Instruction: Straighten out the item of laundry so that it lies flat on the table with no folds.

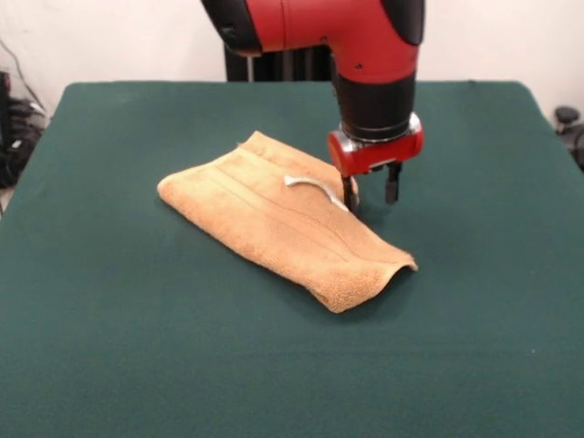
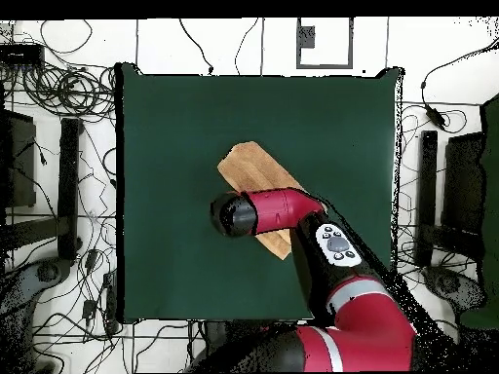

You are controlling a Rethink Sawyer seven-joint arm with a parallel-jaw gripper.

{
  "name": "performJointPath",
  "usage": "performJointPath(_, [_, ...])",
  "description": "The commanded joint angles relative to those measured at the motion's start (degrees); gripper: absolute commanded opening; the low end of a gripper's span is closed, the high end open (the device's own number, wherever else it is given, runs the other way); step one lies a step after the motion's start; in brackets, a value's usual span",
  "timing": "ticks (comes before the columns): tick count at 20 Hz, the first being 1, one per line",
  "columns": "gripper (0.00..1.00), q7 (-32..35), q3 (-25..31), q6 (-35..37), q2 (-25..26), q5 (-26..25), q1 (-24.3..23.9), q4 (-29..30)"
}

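the end effector point(image 1: 371, 192) hangs from a red block below the black wrist of the arm point(image 1: 365, 46), with two short dark fingers point(image 1: 392, 183) pointing straight down and standing apart with a clear gap between them. one finger sits at the far edge of the towel point(image 1: 274, 224), just beside the small white tag point(image 1: 306, 185); the front view does not settle whether that finger touches the cloth or nips its edge. the other finger is over bare worktop point(image 1: 137, 347) past that edge. the towel is tan-orange and lies near the middle of the worktop as a long folded strip set on a diagonal. its layers are doubled over, and stitched lines run along its length. the end nearest the camera in the front view curls up slightly off the surface, with shadow beneath the lifted corner. the worktop is covered in plain dark green cloth and is much larger than the towel. in the overhead view the arm point(image 2: 292, 209) crosses above the towel point(image 2: 255, 168) and hides its middle part, along with the end effector. around the worktop point(image 2: 166, 127) the floor is strewn with black cables point(image 2: 73, 93).
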Motion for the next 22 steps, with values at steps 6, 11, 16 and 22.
performJointPath(6, [1.0, 2.26, 3.42, 3.53, -7.6, 2.06, -5.36, 6.74])
performJointPath(11, [1.0, 1.94, 4.21, 3.67, -9.79, 1.86, -6.7, 8.64])
performJointPath(16, [1.0, 2.99, 3.28, 1.77, -9.5, 0.49, -6.45, 8.76])
performJointPath(22, [1.0, 4.45, 2.38, 1.9, -9.46, 0.43, -4.83, 7.82])
